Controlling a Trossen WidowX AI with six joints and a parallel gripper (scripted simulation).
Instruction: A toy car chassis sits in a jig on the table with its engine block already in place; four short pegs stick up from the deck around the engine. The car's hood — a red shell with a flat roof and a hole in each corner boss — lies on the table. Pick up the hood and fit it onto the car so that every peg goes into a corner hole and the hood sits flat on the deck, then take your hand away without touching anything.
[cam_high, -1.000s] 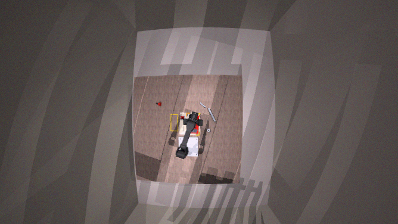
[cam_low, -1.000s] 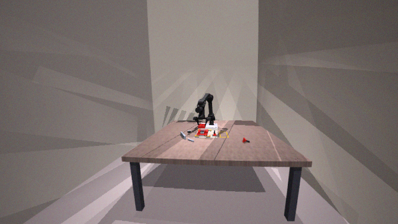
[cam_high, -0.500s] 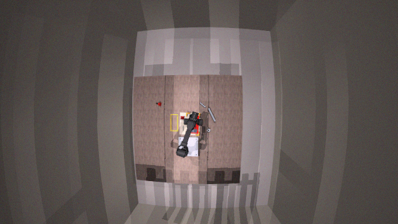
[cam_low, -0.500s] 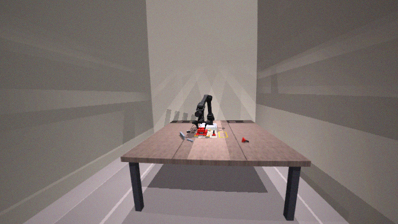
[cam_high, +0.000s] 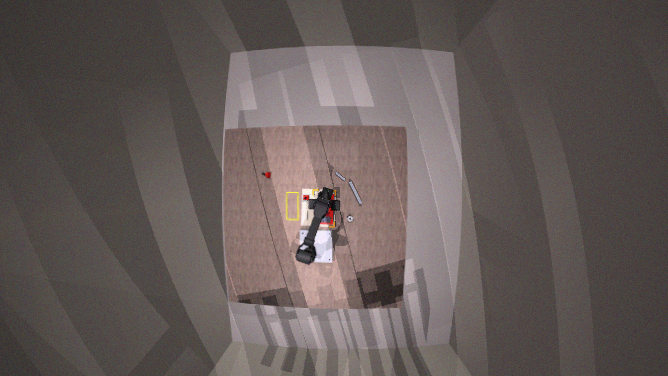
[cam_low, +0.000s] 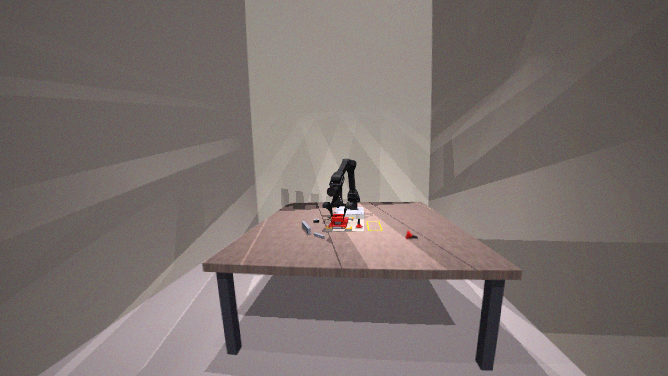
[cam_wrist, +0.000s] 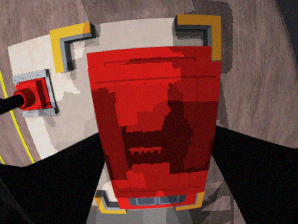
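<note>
Over the pale jig board (cam_high: 306, 218) (cam_wrist: 112, 37) on the brown wooden table (cam_high: 260, 215) (cam_low: 280, 255), I have my black parallel-jaw gripper (cam_high: 325, 204) (cam_wrist: 157, 133) pinching the red, flat-roofed hood (cam_wrist: 155, 115) by its two sides. In my wrist view, the hood covers most of the toy car chassis beneath it, so I cannot see the pegs or engine block, nor tell whether the hood is seated. Yellow-and-grey corner brackets (cam_wrist: 70, 42) stand on the board around the car. Beside the car, a red piece with a black stem (cam_wrist: 35, 95) (cam_low: 359, 225) sits in a grey square holder (cam_wrist: 52, 100). A yellow rectangular outline (cam_high: 286, 206) (cam_low: 374, 230) marks the table next to the board. Well apart lies another red-and-black piece (cam_high: 267, 175) (cam_low: 409, 235); on the car's other side I see two grey bars (cam_high: 355, 192) (cam_low: 306, 228) and a small round part (cam_high: 350, 218) (cam_low: 316, 220).
</note>
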